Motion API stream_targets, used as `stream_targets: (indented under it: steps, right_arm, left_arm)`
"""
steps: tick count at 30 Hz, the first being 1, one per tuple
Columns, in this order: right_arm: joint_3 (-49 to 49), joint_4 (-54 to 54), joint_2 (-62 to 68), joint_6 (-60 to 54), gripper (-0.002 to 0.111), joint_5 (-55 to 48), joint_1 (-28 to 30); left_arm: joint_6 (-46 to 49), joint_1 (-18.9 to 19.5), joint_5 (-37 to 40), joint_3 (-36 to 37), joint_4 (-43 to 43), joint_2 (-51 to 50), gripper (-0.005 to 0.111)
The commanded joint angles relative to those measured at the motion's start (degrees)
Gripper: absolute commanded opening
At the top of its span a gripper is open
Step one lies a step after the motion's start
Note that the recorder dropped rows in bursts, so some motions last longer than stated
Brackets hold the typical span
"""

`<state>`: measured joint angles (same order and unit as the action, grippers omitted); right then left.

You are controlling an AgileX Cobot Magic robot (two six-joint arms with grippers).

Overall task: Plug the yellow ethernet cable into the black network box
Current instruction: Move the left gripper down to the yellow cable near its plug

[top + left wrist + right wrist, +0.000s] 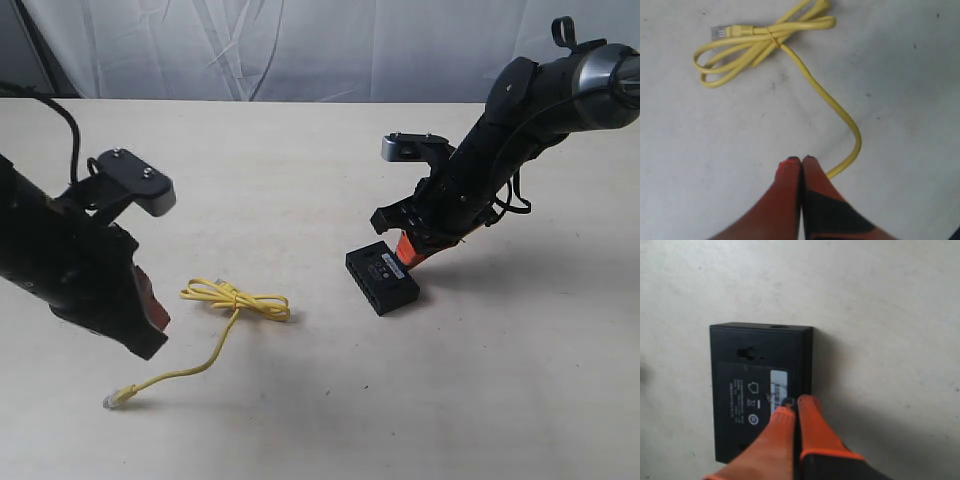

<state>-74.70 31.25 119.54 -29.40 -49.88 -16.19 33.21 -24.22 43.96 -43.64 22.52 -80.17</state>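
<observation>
Left tool (801,160) is hovering shut and empty beside the cable (767,34); right tool (794,404), shut, is resting on the box (740,390). Nothing plugged: you're facing pickup and insertion.

1. left arm (55,260) comes in over the worktop's (330,420) left edge, angled down toward the front-left area.
2. left gripper (801,161): jaws closed, orange fingers pressed flat together, tips low over the surface.
3. right arm (500,140) slopes down from the far right corner toward mid-worktop.
4. right gripper (796,407): jaws closed, orange fingers side by side, tips pointing down.
</observation>
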Motion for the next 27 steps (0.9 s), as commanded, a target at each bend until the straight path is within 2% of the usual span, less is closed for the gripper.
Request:
stream_targets:
  steps: [1, 7, 11, 18, 24, 27]
  right_arm:
    - [0.19, -1.16, -0.04, -0.22, -0.001, 0.18, 0.08]
    - [0.19, -1.16, -0.04, -0.22, -0.001, 0.18, 0.08]
    - [0.19, -1.16, -0.04, -0.22, -0.001, 0.18, 0.08]
    - [0.19, -1.16, -0.04, -0.22, -0.001, 0.18, 0.08]
    - [0.19, -1.16, -0.04, -0.22, -0.001, 0.18, 0.08]
    - [0.19, -1.16, -0.04, -0.22, -0.001, 0.18, 0.08]
  left_arm:
    - [0.84, -1.63, 0.18, -0.48, -0.2, -1.95, 0.0]
    - [3.29, -1.63, 1.16, -0.48, -3.7, -3.23, 0.0]
    - [0.27, -1.63, 0.9, -0.48, -8.01, -6.22, 0.0]
    - [0.49, -1.63, 0.38, -0.72, -2.77, -8.68, 0.0]
    - [0.14, -1.63, 6.61, -4.65, -2.77, -7.13, 0.0]
    - [0.14, -1.63, 6.84, -4.92, -3.25, -7.38, 0.003]
